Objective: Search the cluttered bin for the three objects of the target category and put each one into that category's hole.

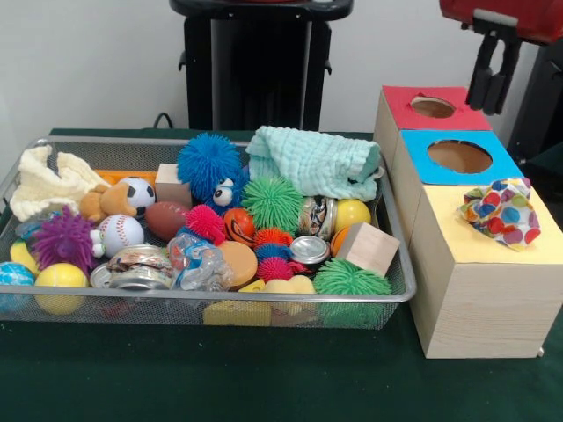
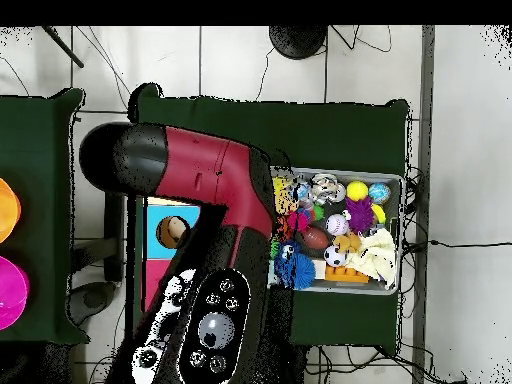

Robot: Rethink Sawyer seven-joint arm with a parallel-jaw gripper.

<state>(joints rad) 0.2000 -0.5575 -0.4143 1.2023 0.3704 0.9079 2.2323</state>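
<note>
**Jaws empty above the yellow top**

Your gripper [image 1: 493,83] hung over the wooden box [image 1: 475,290], its jaws nearly together and holding nothing, high above the yellow top. The arm [image 2: 215,200] reached across from above. A dotted cloth [image 1: 502,211] lay crumpled on the yellow top. The wire bin [image 1: 400,264] beside it on the desk held spiky balls, cans and cloths.
</note>
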